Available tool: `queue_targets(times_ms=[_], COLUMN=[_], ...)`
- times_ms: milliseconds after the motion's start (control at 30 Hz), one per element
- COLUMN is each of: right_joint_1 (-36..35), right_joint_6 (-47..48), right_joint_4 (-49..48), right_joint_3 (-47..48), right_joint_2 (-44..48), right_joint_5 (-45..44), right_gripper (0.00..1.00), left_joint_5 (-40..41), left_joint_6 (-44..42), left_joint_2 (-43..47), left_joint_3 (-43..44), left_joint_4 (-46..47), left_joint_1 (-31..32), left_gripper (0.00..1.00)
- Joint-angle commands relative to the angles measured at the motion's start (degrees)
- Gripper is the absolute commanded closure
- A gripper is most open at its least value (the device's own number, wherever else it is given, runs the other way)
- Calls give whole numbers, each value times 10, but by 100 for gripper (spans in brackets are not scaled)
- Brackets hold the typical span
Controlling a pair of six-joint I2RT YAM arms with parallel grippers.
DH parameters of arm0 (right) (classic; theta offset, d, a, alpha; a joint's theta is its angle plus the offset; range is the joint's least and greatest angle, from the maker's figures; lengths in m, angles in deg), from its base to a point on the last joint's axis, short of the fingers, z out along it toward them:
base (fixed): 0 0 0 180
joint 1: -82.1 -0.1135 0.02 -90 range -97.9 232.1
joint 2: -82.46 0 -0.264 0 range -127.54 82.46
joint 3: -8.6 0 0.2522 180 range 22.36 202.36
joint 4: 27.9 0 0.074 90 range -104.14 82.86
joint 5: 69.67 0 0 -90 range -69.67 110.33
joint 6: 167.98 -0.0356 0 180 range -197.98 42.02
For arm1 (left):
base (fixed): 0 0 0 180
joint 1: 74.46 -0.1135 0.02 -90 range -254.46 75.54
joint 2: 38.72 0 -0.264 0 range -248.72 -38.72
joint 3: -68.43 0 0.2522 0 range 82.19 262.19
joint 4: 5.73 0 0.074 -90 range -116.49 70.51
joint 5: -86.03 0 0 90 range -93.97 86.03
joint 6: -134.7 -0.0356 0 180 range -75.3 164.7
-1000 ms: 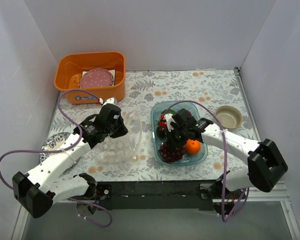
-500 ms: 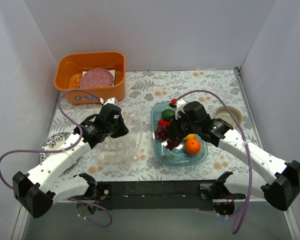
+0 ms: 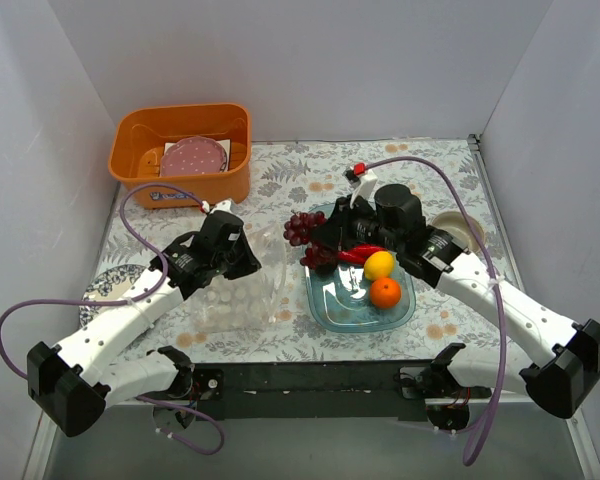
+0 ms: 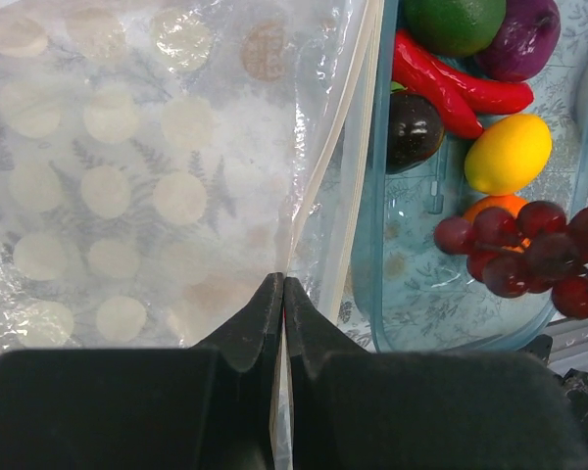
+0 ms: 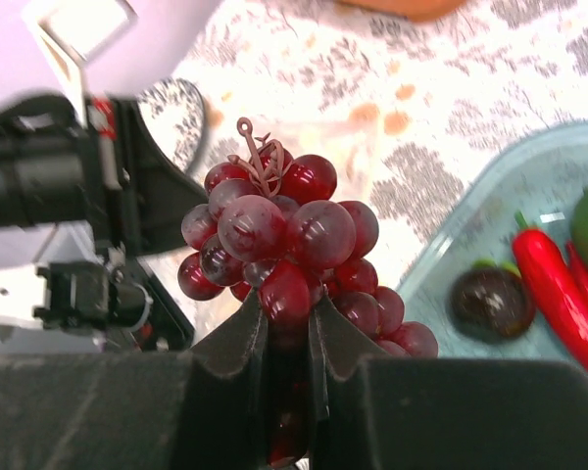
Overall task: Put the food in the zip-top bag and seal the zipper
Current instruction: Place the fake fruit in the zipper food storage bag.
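Two hands are engaged. The right hand [image 5: 286,318] is clamped on the grapes [image 5: 279,240], held above the worktop [image 3: 420,170] at the far-left corner of the tray [image 3: 325,318]. The bunch projects left from the hand, stem end leading, toward the bag [image 3: 230,300]. The bag lies left of the tray, mouth facing right, with the zipper [image 4: 325,162] running near to far. The left hand [image 4: 280,294] is closed on that mouth edge. The lemon [image 3: 378,264], orange [image 3: 385,292] and chili [image 3: 360,254] lie in the tray.

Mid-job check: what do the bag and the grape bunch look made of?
Zip-top bag: thin, clear, soft plastic film, glossy; it wrinkles and the tablecloth pattern shows through. Grape bunch, in the right hand: probably moulded plastic or rubber, shiny with highlights; hardness unclear.
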Motion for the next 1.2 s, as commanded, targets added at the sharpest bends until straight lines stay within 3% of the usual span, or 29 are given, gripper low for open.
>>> queue_targets(times_ms=[0,200,567,1167], right_joint_1=[-3,-11,-41,-44], right_joint_6=[-47,-101,-138,-74], right_joint_4=[-104,-229,-320,-216], right_joint_3=[48,0,-77,-107], right_joint_2=[-28,-43,-88,-67], right_joint_5=[14,13,1,5], right_gripper=[97,96,97,98], left_joint_5=[-12,-20,-15,85], left_joint_6=[9,45,78,94], left_joint_2=[16,27,43,63], left_joint_3=[-5,-6,7,39], left_joint_4=[10,32,48,-12], left_joint_1=[2,2,2,2], left_gripper=[100,100,100,100])
